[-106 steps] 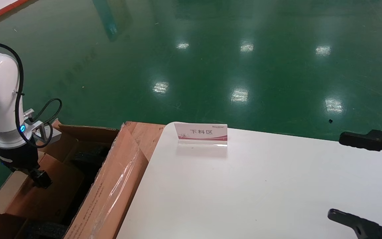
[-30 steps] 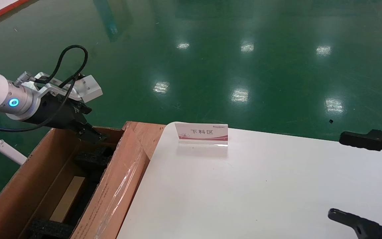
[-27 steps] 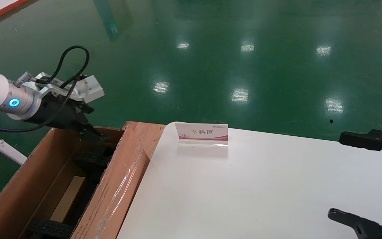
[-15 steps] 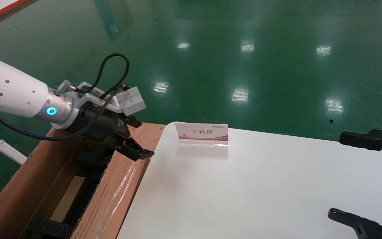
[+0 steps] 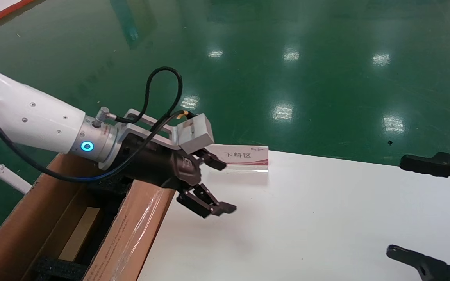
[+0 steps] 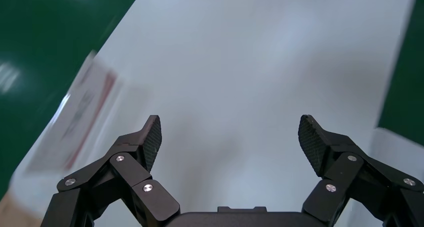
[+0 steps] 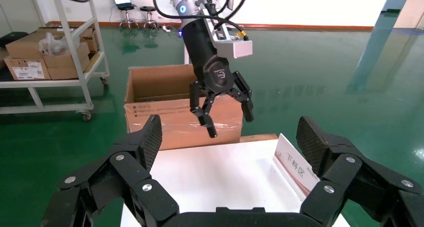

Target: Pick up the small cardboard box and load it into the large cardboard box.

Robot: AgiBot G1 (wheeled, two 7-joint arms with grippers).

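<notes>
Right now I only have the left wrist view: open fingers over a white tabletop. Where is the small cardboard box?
Observer: In the head view the small cardboard box lies down inside the large cardboard box, between black foam blocks.
Operator: Where is my left gripper relative to that carton?
Observer: The left gripper is open and empty, above the table edge, just past the carton's taped flap.
Operator: And the right arm?
Observer: The right gripper is parked open at the table's right side, holding nothing.
</notes>
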